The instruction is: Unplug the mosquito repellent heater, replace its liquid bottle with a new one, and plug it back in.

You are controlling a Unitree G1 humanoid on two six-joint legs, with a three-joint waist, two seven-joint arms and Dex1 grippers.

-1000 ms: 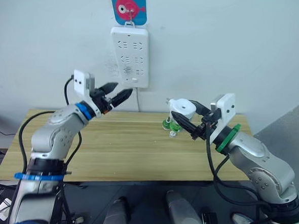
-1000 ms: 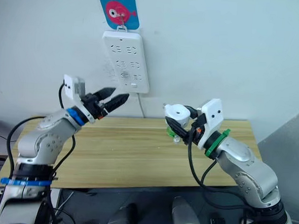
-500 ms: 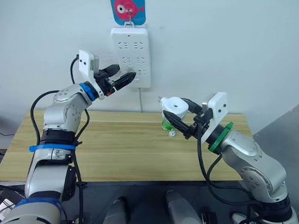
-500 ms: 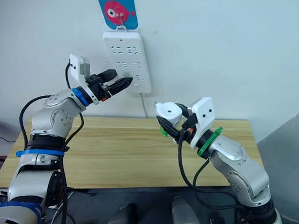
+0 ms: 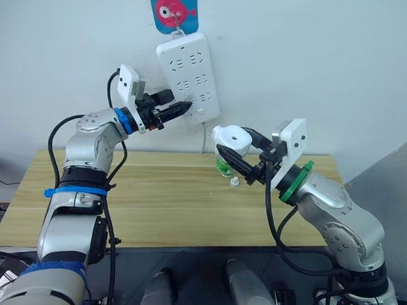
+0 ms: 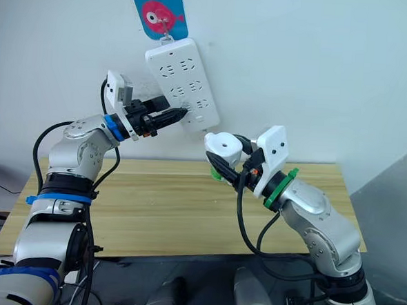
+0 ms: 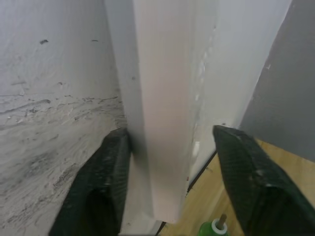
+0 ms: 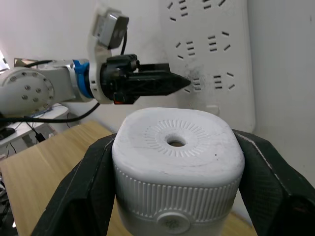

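My right gripper (image 5: 232, 144) is shut on the mosquito repellent heater (image 5: 230, 136), a small white rounded unit with a round hole in its top (image 8: 175, 142), held in the air just right of and below the wall power strip (image 5: 191, 74). My left gripper (image 5: 183, 108) is closing on the strip's lower part, one finger (image 7: 109, 169) behind it against the wall and the other finger (image 7: 246, 172) on its face. The strip hangs tilted, with its lower end swung right. A green liquid bottle (image 5: 224, 167) stands on the table under the heater; its wick shows in the left wrist view.
A wooden table (image 5: 166, 198) stands against the white wall. The strip hangs from a hook on a blue and pink fish card (image 5: 173, 5). A small clear piece (image 5: 234, 183) lies beside the green bottle. A grey panel stands at the far right.
My left gripper has moved a little up and over to the strip and is closing on it, and the strip has tilted. My right gripper has carried the heater left and a little up.
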